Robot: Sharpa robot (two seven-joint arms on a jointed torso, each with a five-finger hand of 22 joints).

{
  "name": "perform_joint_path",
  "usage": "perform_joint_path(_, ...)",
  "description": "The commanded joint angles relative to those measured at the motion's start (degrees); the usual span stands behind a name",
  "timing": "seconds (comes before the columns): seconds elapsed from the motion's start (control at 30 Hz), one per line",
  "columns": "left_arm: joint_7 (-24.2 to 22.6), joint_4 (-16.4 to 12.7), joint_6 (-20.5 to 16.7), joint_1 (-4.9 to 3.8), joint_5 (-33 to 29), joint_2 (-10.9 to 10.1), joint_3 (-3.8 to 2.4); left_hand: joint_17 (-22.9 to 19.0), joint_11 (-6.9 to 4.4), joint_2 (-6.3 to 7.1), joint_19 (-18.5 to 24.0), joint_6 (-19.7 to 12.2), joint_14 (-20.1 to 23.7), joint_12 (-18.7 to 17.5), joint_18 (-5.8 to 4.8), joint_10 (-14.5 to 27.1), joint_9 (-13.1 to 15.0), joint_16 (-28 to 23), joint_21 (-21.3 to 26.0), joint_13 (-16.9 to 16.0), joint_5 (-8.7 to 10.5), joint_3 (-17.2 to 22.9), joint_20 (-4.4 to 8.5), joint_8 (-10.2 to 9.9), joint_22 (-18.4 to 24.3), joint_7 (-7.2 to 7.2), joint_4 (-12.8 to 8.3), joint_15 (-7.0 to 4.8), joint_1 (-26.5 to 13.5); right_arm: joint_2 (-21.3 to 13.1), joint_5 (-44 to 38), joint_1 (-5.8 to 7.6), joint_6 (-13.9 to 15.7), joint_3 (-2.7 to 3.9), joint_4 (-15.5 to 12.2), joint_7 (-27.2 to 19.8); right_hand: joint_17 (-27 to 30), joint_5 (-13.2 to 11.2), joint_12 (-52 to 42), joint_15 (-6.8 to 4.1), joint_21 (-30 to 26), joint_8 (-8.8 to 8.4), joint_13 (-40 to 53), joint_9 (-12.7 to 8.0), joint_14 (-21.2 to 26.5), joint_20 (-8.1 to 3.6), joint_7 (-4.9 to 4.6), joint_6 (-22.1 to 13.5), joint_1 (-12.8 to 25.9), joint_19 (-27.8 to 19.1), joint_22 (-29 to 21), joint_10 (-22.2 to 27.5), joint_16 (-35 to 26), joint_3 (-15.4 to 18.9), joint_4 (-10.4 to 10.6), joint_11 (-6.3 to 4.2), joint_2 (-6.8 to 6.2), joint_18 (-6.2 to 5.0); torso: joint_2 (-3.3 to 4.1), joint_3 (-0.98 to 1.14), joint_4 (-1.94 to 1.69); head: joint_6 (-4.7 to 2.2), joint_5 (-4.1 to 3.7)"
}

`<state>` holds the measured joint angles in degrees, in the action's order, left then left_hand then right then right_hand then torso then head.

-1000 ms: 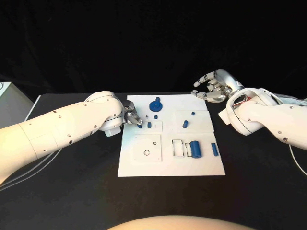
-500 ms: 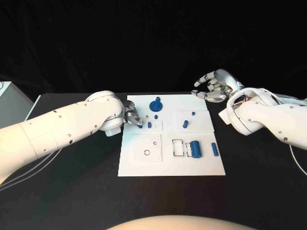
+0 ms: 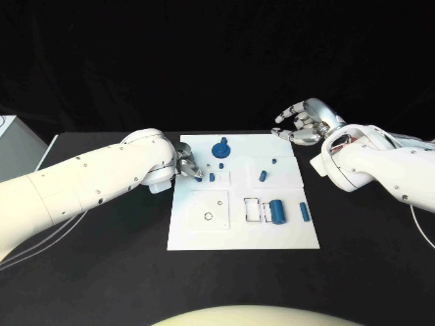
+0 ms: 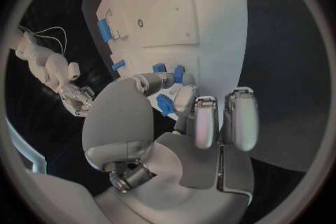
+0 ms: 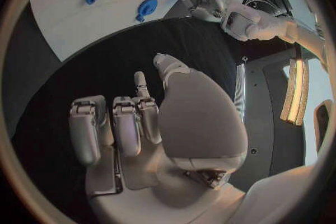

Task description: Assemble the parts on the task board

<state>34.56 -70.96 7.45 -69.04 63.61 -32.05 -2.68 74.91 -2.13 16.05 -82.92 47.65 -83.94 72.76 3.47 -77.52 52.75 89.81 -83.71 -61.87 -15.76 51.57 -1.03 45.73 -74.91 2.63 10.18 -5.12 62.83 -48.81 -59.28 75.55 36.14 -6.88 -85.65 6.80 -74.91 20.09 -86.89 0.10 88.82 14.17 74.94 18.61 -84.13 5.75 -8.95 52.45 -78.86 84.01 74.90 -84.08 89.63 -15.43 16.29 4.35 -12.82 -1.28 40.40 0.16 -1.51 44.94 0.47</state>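
The white task board (image 3: 208, 231) lies in the middle of the black table. My left hand (image 3: 187, 166) is at the board's left edge and pinches a small blue part (image 4: 165, 105) between thumb and finger, just over the board. More blue parts are on the board: a round knobbed piece (image 3: 221, 149), a short peg (image 3: 212, 178), a slanted peg (image 3: 263, 175), a thick cylinder (image 3: 279, 211) and a thin bar (image 3: 304, 211). My right hand (image 3: 301, 122) hovers off the board's far right corner, fingers curled in with nothing in them.
A white box (image 3: 2, 146) stands at the table's far left. Thin white cables run along the table on the left (image 3: 41, 244) and on the right (image 3: 428, 238). Bare black table lies in front of the board.
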Motion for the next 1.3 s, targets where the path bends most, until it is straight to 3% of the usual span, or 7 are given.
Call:
perform_joint_path(0.03, 0.72, -0.12, 3.17, 0.68, -0.17, 0.09, 0.51, 15.09, -0.06, -1.05, -0.13, 0.92, -6.06, 0.00, -0.58, -0.16, 1.61, 0.19, -0.30, -0.02, -0.11, 5.83, 0.25, 0.25, -2.88, -0.64, -5.47, -0.06, 1.57, -0.01, -0.64, -0.02, -0.13, 0.03, -0.06, -0.53, -14.89, 0.32, 0.15, -0.31, -0.28, 0.23, 12.53, 0.06, -5.82, -0.22, 0.06, -0.50, 0.40, 5.38, 13.77, -2.73, 0.28, -0.37, 0.04, -0.22, 0.07, 0.85, 0.02, 0.02, 0.02, -0.01, -0.02)
perform_joint_path(1.3, 1.14, -0.29, 4.82, 0.67, 1.08, -0.06, 0.52, 15.09, 0.08, -0.72, -0.52, 1.31, -6.06, 0.25, -0.73, -0.69, 2.21, 0.19, -0.65, -0.40, -1.13, 6.62, 0.19, 0.70, -3.55, -0.49, -6.07, 0.06, 1.35, -0.10, -0.75, -0.03, -0.12, 0.03, -0.09, -0.49, -14.89, 0.32, 0.15, -0.31, -0.28, 0.23, 12.53, 0.06, -5.82, -0.22, 0.06, -0.50, 0.40, 5.38, 13.77, -2.73, 0.28, -0.37, 0.04, -0.22, 0.07, 0.85, 0.01, 0.03, 0.01, 0.16, 0.04)
